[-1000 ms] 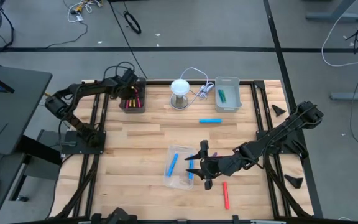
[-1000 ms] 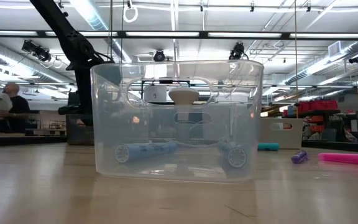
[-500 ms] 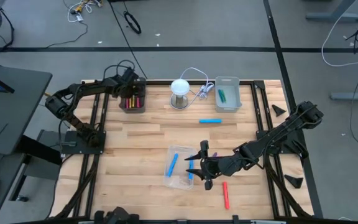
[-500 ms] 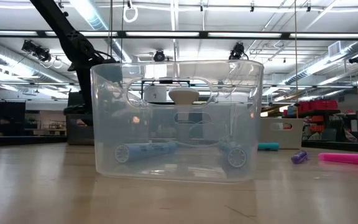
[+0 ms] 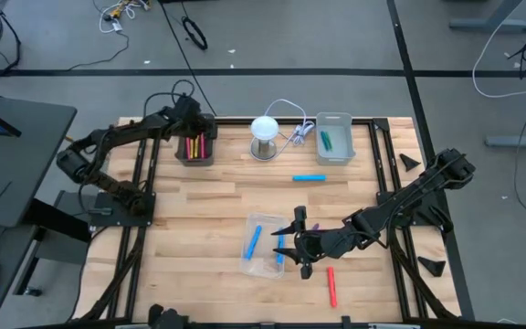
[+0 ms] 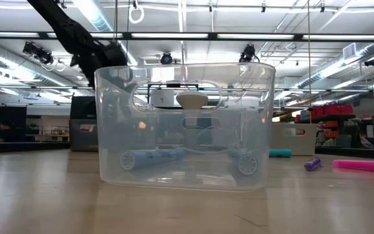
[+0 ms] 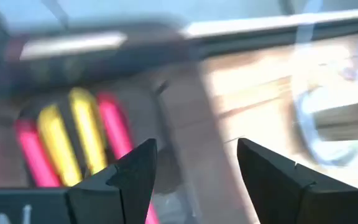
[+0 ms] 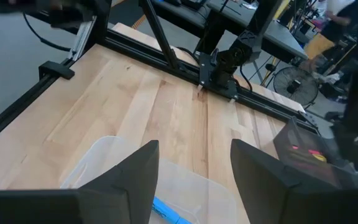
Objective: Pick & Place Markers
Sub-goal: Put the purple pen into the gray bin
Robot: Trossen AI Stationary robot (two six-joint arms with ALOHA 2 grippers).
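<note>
While left tool (image 5: pixel 193 117) lifts: jaws apart, empty, above black tray (image 5: pixel 195 157).
Markers (image 7: pixel 73 134): red and yellow, lying in that tray.
Right tool (image 5: pixel 292 245): wide, empty, beside clear bin (image 5: pixel 261 222).
Advice: rise straight, clear the rim, then fetch the blue marker (image 5: pixel 309 177) on the surface (image 5: pixel 199 210).

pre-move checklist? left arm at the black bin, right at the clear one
1. Left gripper open and empty, above the black tray: ok.
2. Red and yellow markers lie inside that tray: ok.
3. Right gripper open, nothing held, at the clear tray: ok.
4. Table cleared of markers: not ok; blue marker and red marker lie loose on the wood.
5. Grey tray upright: ok.
</note>
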